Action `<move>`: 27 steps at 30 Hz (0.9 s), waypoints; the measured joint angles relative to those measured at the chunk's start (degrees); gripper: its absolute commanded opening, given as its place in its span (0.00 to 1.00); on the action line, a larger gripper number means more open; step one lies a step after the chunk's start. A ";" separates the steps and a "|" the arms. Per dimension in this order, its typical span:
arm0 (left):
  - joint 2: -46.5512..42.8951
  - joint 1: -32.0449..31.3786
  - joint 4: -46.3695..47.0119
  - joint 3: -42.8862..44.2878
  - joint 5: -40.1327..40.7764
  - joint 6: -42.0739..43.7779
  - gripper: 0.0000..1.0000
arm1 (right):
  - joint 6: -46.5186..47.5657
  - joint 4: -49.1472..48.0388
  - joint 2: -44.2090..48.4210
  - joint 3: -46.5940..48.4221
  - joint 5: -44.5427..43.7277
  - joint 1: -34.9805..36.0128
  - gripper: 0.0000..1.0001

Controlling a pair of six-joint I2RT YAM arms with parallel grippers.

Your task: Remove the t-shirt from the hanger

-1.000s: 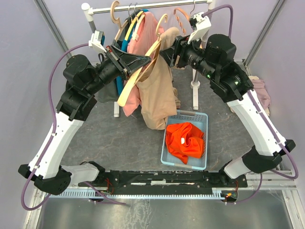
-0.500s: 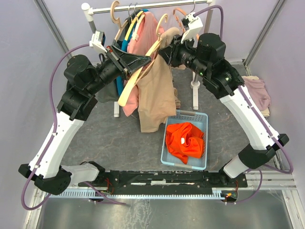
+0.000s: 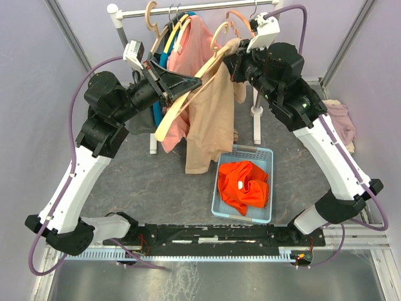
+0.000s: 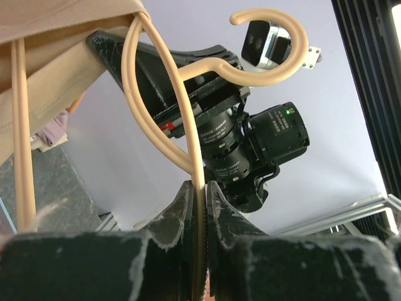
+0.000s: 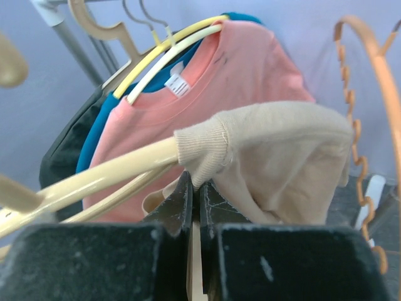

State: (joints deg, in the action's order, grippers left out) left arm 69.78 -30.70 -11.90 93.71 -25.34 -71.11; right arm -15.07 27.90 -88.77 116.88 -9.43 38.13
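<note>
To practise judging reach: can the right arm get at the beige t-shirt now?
Probably yes: the right gripper meets the t-shirt at its shoulder, seemingly pinching cloth; nothing intervenes. The left gripper holds the hanger.

A silver metal clothes rail [image 3: 188,7] spans the far side of the grey table [image 3: 156,182]. On the rail hang a pale wooden hanger [image 3: 150,15] at its left end, a pink cotton shirt [image 3: 188,53] at its middle and an orange notched plastic hanger [image 3: 237,20] toward its right. Just before the rail, off it, a cream plastic hanger [image 3: 164,122] tilts with a beige knit t-shirt [image 3: 210,119] draped on it. The left pincer [image 3: 198,76] meets that hanger's arm. The right pincer [image 3: 233,55] meets the t-shirt's shoulder below the rail's right part. Well before the rail, a blue plastic basket [image 3: 252,149] stands on the table with a crumpled orange cloth [image 3: 244,185] in it. A pale pink cloth [image 3: 343,122] lies right of the rail.
</note>
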 measured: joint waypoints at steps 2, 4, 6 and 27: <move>-0.07 0.28 0.00 0.00 -1.20 0.00 0.03 | 0.90 0.11 0.00 0.85 -2.05 -0.02 0.01; -0.22 0.59 -0.02 0.00 -1.99 0.00 0.03 | 1.68 0.35 0.00 1.77 -3.78 -0.07 0.01; -0.57 0.87 -0.09 0.00 -2.34 -0.02 0.03 | 2.16 0.44 0.00 2.60 -5.57 -0.17 0.01; -7.30 1.75 -6.84 2.27 0.96 -0.70 0.03 | 1.40 -0.20 -0.24 2.36 -10.43 -4.55 0.01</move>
State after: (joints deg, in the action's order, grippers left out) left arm 62.48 -28.95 -18.74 95.98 -24.38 -71.81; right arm -13.67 27.70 -89.01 119.24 -19.86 33.58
